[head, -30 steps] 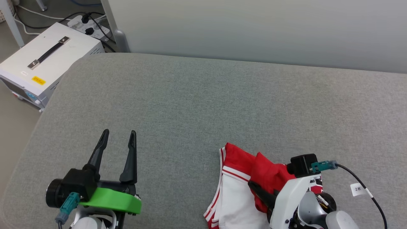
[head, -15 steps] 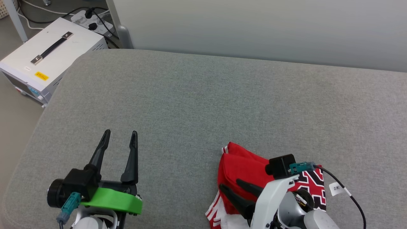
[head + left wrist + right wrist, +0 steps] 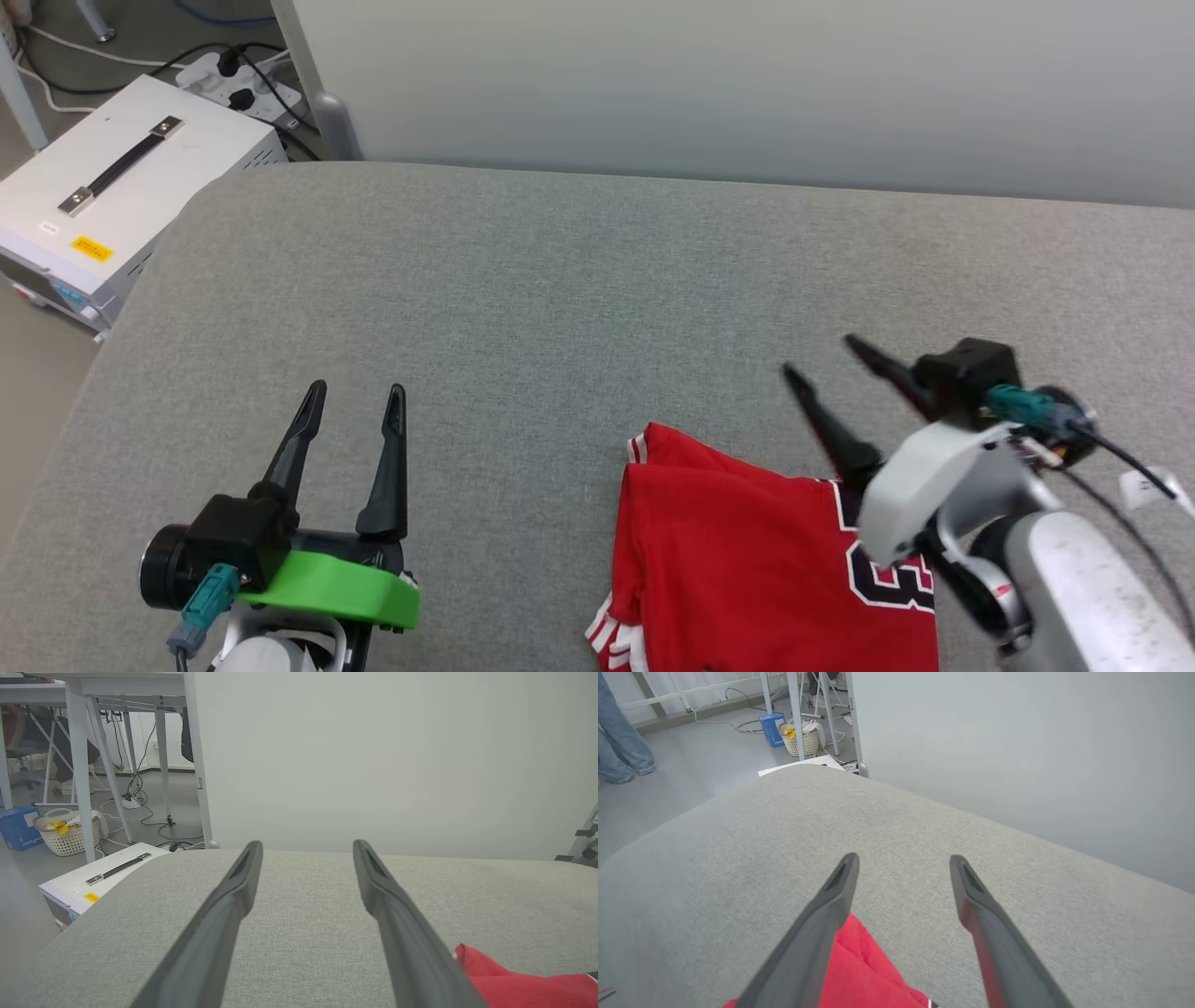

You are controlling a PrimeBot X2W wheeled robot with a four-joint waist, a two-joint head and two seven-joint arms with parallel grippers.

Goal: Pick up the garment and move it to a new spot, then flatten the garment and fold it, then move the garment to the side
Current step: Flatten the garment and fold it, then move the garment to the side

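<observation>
My right claw [image 3: 820, 357] hangs released above the grey bench [image 3: 560, 280], its two dark fingers spread wide and empty, pointing up and to the left just past the far edge of the shirt [image 3: 728, 551]. The shirt lies folded on the bench's near right part, red side up, a black white-edged numeral showing beside my right wrist and striped red-and-white trim at its near left corner; neither claw touches it. In the right wrist view a red fold shows behind the left-hand finger. My left claw [image 3: 355, 386] is likewise released, fingers parted and holding nothing, high over the bench's near left, well apart from the shirt. Beyond the bench stands a pale panel [image 3: 747, 84]. On the floor to the far left sit a white box [image 3: 121, 187] with a black handle and a power strip [image 3: 233, 75]; further off, a basket [image 3: 801, 739] and a person's legs [image 3: 621, 742] in jeans
</observation>
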